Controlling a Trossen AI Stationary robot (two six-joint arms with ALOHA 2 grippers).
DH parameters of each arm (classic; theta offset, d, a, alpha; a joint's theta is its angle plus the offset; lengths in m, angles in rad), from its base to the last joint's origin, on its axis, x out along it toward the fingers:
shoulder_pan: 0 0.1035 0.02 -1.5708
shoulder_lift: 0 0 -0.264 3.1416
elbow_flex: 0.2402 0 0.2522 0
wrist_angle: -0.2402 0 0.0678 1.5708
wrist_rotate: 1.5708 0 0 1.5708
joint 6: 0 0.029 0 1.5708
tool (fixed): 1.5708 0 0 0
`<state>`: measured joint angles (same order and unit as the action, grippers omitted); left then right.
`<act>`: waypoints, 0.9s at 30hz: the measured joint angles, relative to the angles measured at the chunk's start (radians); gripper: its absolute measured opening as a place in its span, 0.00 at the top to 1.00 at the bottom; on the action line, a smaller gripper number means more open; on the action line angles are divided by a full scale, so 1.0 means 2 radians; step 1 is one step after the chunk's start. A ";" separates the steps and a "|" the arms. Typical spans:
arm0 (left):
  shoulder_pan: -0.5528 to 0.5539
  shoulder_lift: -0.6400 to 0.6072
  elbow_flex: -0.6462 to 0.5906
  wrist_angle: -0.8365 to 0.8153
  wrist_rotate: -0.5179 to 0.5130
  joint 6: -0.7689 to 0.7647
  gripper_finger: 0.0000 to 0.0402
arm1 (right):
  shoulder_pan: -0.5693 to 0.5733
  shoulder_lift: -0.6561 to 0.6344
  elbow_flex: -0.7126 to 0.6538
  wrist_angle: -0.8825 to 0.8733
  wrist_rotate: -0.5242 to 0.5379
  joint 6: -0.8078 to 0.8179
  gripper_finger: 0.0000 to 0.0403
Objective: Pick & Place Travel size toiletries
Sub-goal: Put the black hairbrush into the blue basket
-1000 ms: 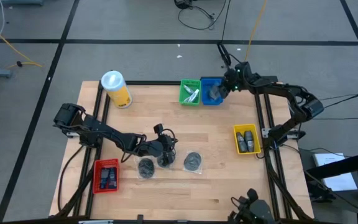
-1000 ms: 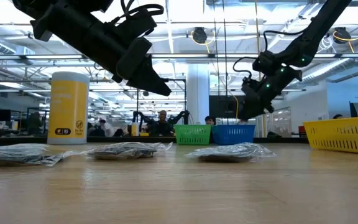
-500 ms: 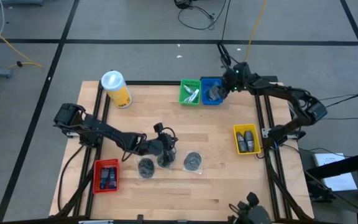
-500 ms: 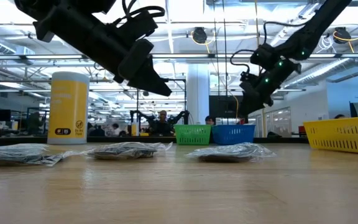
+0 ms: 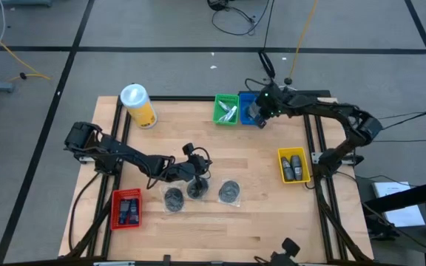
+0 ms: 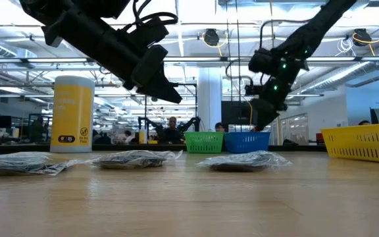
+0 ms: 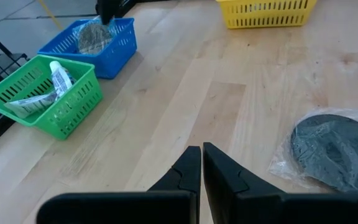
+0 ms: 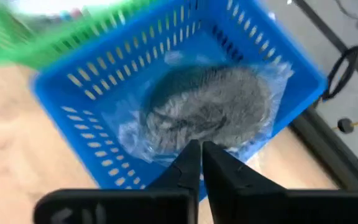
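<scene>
Bagged disc delivered to the blue tray

The right gripper [image 5: 261, 117], fingers pinched together and empty, hangs above the blue tray [image 8: 79, 118] holding a bagged disc [image 8: 207, 106]; the left gripper [image 5: 195, 176], also clenched empty, hovers over three discs [image 5: 229, 191] awaiting pickup.

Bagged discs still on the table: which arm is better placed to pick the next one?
Left. Its end effector hangs right above the three bagged discs at the table's front, fingers together. The right end effector is at the blue tray at the far edge, fingers also together, where one disc already lies.
</scene>
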<state>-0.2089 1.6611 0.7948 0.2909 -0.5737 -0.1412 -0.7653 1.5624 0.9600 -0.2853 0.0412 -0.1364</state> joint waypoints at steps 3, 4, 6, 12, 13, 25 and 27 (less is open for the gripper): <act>0.000 0.000 0.000 -0.001 0.000 0.000 0.95 | 0.001 0.028 0.000 0.023 0.009 -0.001 0.99; 0.000 0.000 0.000 -0.001 0.000 0.000 0.95 | 0.000 0.037 0.000 0.032 0.016 -0.002 0.99; 0.000 0.000 0.000 -0.001 0.000 0.000 0.95 | 0.000 0.054 0.000 0.051 0.042 -0.009 0.99; 0.000 0.000 0.000 -0.001 0.000 0.000 0.95 | -0.001 0.085 0.000 0.114 0.071 -0.048 1.00; 0.000 0.000 0.000 -0.001 0.000 0.000 0.95 | 0.000 0.086 0.000 0.118 0.071 -0.056 1.00; 0.000 0.000 0.000 -0.002 0.000 0.004 0.95 | 0.028 0.001 -0.001 0.055 0.016 -0.103 1.00; 0.000 0.000 0.000 -0.002 0.000 0.004 0.95 | 0.028 -0.010 0.000 0.074 0.032 -0.065 1.00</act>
<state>-0.2089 1.6615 0.7948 0.2865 -0.5733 -0.1337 -0.7097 1.5418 0.9594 -0.1374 0.1057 -0.2655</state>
